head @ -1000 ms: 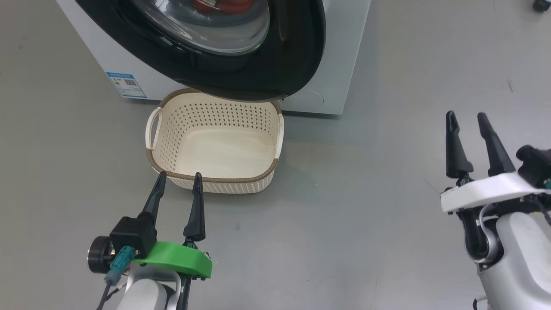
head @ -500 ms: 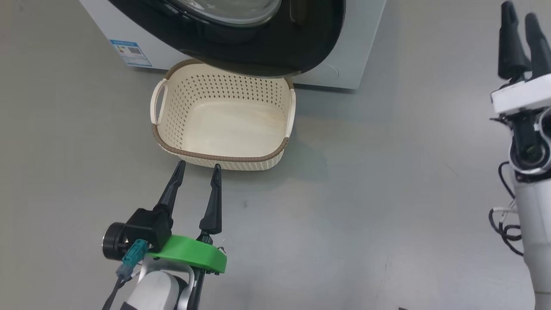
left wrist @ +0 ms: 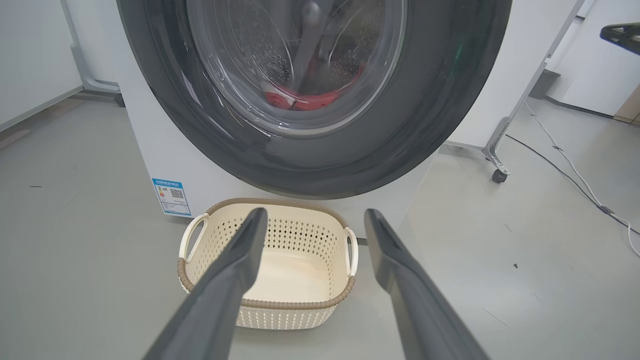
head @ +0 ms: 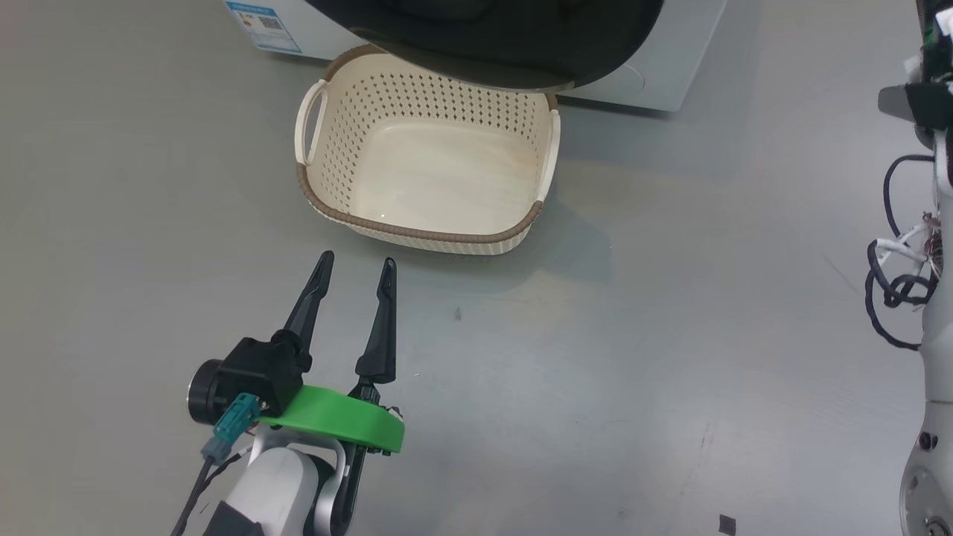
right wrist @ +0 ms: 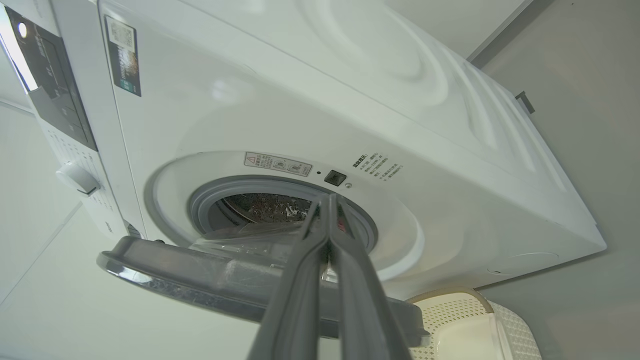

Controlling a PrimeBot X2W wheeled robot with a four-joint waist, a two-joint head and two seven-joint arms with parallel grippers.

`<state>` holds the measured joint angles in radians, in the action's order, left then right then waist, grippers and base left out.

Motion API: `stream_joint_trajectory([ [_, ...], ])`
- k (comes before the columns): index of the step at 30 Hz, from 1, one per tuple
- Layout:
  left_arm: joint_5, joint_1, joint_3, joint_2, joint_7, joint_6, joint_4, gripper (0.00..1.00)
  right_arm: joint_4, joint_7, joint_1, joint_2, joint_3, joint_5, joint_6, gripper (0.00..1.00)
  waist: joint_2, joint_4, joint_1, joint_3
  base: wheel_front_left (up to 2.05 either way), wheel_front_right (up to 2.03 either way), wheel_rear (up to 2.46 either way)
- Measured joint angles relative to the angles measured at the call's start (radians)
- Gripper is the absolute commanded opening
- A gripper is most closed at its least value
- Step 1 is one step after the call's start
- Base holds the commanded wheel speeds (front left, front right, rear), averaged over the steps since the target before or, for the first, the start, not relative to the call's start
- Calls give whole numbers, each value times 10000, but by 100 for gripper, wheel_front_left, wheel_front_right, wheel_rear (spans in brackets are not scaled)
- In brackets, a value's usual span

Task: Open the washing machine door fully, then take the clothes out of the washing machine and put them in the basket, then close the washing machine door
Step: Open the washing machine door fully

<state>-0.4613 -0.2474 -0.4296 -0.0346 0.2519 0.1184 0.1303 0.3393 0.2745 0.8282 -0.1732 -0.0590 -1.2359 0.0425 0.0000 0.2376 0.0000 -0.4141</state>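
Grey floor (head: 595,372) lies under the left pincer (head: 357,260), spread wide and empty near the basket (head: 417,232); right pincer (right wrist: 327,200) pressed together.

Washing machine (right wrist: 310,100): white, seen tilted; dark control panel (right wrist: 55,100) and pale knob (right wrist: 77,178) at left.
Washing machine door (right wrist: 200,285): partly open, standing off the front; grey gasket (right wrist: 200,205) and perforated drum (right wrist: 260,205) behind.
Right gripper (right wrist: 327,200): fingers pressed together, tips before the opening.
Basket (right wrist: 480,305): cream, lower right corner.

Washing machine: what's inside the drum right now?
Through the glass of the washing machine door, red clothes lie low in the perforated drum. The door's black rim and reflections hide the rest of the load; other items cannot be told.
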Motion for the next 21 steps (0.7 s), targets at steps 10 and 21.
stream_joint_trajectory([
  [10, -142, -185, -259, 6, 0, 0, -71, 100, 794, 1515, 1340, -115, -408, -1175, -1137, 0, 0, 504, 0, -385, 0, 0, 0],
  [21, -318, -249, -351, 10, 2, 0, -102, 100, 1779, 2878, 2440, -155, -646, -2002, -1691, 0, 0, 1035, 0, -647, 0, 0, 0],
])
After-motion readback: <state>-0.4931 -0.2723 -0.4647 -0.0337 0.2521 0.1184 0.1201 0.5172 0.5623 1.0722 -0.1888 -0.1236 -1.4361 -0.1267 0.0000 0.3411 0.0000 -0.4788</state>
